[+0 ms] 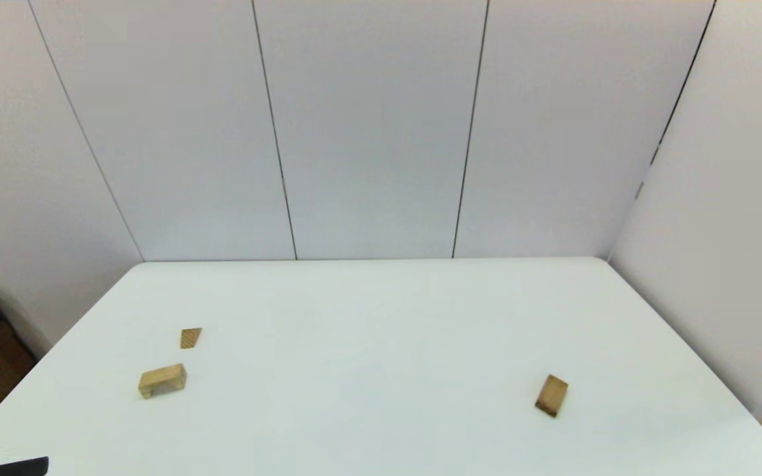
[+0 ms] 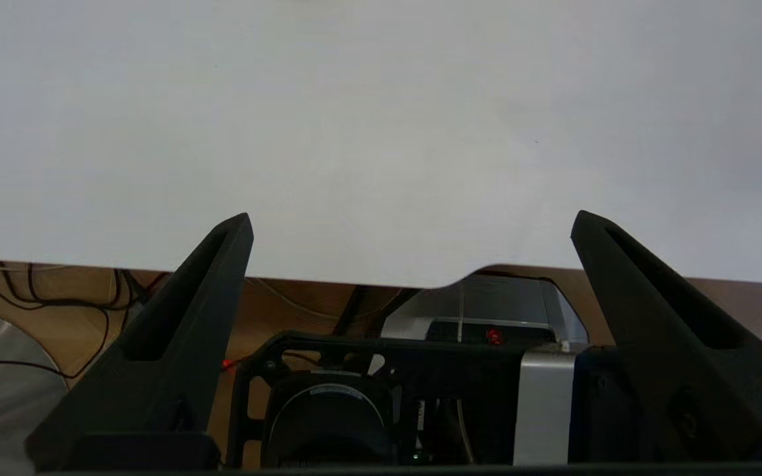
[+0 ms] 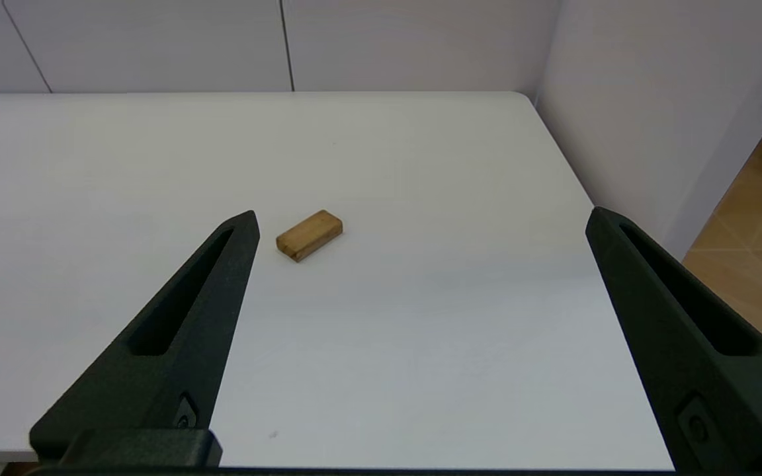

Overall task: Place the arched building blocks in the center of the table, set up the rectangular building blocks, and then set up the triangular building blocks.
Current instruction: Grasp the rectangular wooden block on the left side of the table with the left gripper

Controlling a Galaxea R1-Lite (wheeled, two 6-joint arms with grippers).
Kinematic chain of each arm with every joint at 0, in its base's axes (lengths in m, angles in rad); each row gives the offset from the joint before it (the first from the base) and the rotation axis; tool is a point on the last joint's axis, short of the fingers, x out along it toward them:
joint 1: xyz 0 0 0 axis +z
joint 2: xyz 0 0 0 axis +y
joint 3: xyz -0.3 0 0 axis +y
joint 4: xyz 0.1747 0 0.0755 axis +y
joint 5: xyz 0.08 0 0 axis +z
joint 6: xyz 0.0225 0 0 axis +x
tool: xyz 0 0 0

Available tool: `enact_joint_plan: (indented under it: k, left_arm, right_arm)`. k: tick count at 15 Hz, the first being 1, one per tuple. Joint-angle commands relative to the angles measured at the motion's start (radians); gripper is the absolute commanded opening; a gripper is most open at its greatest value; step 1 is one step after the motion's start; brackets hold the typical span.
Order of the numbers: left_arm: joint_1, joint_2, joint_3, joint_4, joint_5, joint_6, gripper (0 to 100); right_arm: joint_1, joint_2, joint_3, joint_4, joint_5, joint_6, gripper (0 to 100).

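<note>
left wrist view shows the left gripper (image 2: 411, 225) high above the near edge of the table (image 2: 381, 132), fingers spread wide, nothing between them. right wrist view shows the right gripper (image 3: 421, 221) likewise released and empty, held above the near right part of the table, looking toward the slab (image 3: 309, 235), which lies flat ahead of it and well apart. head view has neither gripper over the work area; only a dark sliver shows at the bottom left corner. on the robot's left the arch (image 1: 163, 380) stands on its two feet, with the wedge (image 1: 190, 338) near it, farther from the robot. the slab sits far off on the right. the centre of the table holds no block, so step one, moving the arch, seems not yet begun. the next move likely calls for the left arm to reach out, straddle the arch across its narrow sides and close on it squarely.
</note>
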Motion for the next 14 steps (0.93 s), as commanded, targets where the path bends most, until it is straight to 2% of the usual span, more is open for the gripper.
enact_joint_plan:
  k: [1,2,6,14]
  left_arm:
    - [0.003,0.13,0.04,-0.028,0.004,-0.014,100]
    - [0.007,0.165,0.055,-0.06,0.005,-0.033,100]
    - [0.009,0.236,0.157,-0.323,0.01,-0.034,100]
    - [0.043,0.4,0.118,-0.309,0.019,-0.024,100]
  right_arm:
    - [0.0,-0.002,0.0,-0.001,0.0,0.001,100]
    - [0.0,-0.002,0.002,-0.001,0.0,0.001,100]
    - [0.0,-0.002,0.002,0.0,-0.002,0.002,100]
    - [0.0,-0.002,0.002,-0.001,0.0,-0.002,100]
